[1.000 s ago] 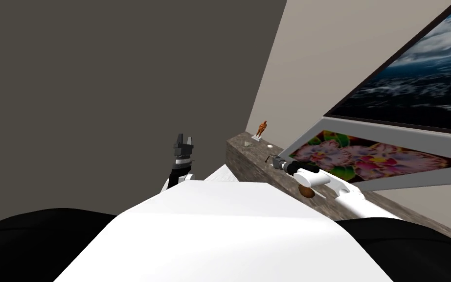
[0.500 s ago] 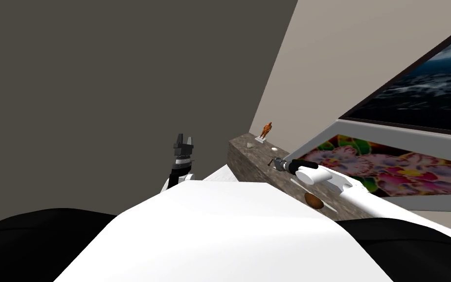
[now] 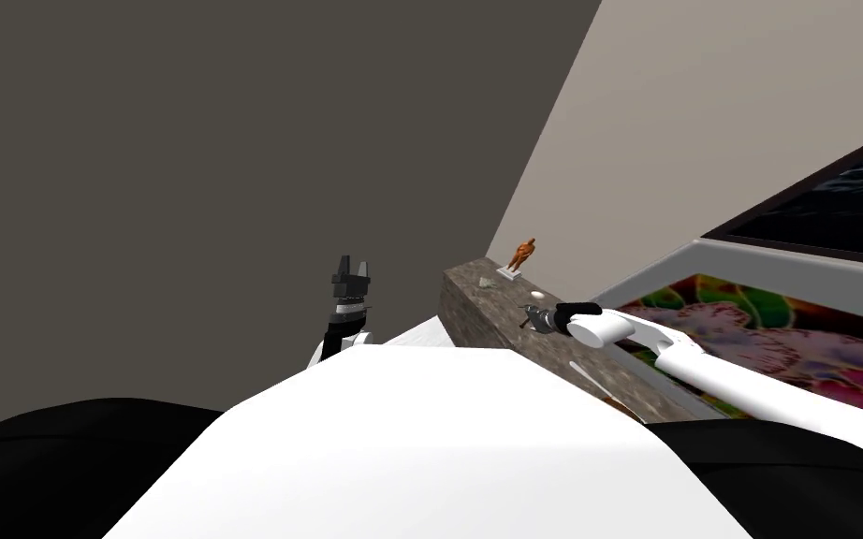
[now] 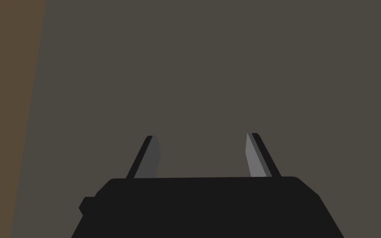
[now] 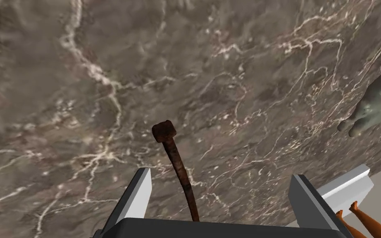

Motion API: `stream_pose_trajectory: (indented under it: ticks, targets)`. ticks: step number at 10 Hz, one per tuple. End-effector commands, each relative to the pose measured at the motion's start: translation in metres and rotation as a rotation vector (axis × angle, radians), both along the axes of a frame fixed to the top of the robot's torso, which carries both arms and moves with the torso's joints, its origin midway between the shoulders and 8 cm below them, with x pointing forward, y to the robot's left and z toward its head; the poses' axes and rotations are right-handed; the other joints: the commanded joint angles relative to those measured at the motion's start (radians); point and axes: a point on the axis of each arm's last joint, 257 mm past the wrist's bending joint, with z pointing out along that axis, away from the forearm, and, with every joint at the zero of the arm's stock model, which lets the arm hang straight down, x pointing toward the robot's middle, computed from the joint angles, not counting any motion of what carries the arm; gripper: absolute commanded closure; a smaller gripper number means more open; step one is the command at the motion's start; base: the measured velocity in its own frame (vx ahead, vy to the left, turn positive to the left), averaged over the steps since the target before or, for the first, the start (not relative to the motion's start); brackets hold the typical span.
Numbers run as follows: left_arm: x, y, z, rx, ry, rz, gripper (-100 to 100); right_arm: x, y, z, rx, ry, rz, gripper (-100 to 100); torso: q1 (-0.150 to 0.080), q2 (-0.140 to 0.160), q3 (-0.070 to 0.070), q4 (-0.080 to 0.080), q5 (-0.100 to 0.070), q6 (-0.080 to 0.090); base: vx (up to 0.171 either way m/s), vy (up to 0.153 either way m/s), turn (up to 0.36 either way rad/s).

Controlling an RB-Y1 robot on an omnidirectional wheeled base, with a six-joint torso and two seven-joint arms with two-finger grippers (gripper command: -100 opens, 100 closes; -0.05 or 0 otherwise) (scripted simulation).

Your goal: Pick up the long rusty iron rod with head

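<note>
Here, rusty rod, veined stone

You're looking at an iron rod: rust-brown, rough and pitted, matt from head down the shank. The ledge under it: grey-brown marble, white veins, smooth, low sheen. The lump: grey-green, stone-like, uneven (material uncertain). The figurine: smooth orange-brown, on a plain white matt base. The right gripper has smooth, matt grey fingers.
</note>
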Motion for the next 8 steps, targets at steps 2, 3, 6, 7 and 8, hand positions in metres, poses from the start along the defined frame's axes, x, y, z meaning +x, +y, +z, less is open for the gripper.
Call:
stream_pose_trajectory:
  ticks: [2, 3, 6, 7, 8]
  targets:
    - [0.000, 0.000, 0.000, 0.000, 0.000, 0.000, 0, -0.027, -0.011, -0.009, -0.050, 0.130, 0.018, -100, -0.001, -0.001, 0.000, 0.000, 0.000, 0.000, 0.037, -0.095, 0.193]
    - [0.000, 0.000, 0.000, 0.000, 0.000, 0.000, 0, -0.028, -0.011, -0.009, -0.050, 0.131, 0.018, -100, -0.001, -0.001, 0.000, 0.000, 0.000, 0.000, 0.022, -0.060, 0.069]
    - [0.000, 0.000, 0.000, 0.000, 0.000, 0.000, 0, -0.058, -0.017, -0.019, -0.087, 0.252, 0.038, -100, 0.002, 0.000, 0.000, 0.000, 0.000, 0.000, 0.027, -0.054, 0.148]
    - [0.000, 0.000, 0.000, 0.000, 0.000, 0.000, 0, -0.067, -0.018, -0.023, -0.094, 0.286, 0.043, -100, 0.001, 0.000, 0.000, 0.000, 0.000, 0.001, 0.024, -0.081, 0.116]
    - [0.000, 0.000, 0.000, 0.000, 0.000, 0.000, 0, -0.076, -0.019, -0.025, -0.099, 0.315, 0.049, -100, 0.000, 0.000, 0.000, 0.000, 0.000, 0.001, 0.032, -0.076, 0.094]
